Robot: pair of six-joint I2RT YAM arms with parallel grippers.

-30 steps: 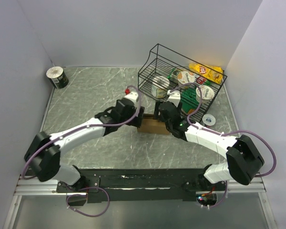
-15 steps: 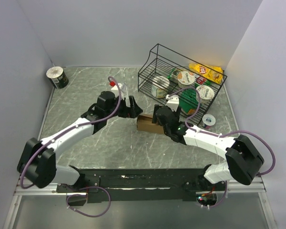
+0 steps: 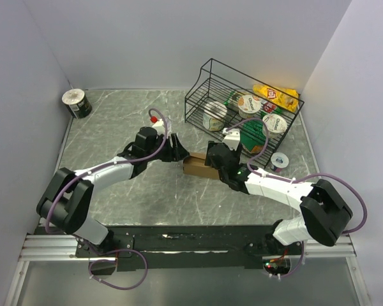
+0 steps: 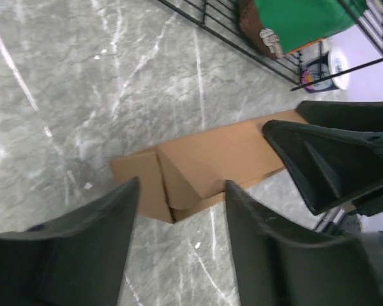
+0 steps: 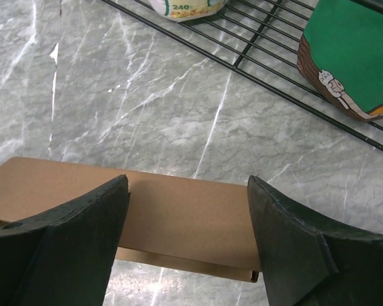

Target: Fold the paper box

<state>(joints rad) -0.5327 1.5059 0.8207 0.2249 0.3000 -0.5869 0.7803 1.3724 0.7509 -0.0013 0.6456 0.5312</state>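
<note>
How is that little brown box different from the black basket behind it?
The paper box is plain brown cardboard with solid faces; the wire basket is black open wire that you can see through. The paper box is small and low; the wire basket is far larger and taller. The paper box lies mid-table between the two arms; the wire basket stands at the far right. Both rest on the grey marble table.

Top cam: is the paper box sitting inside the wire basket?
No, the paper box lies on the table, outside the wire basket and nearer the arms' bases.
</note>
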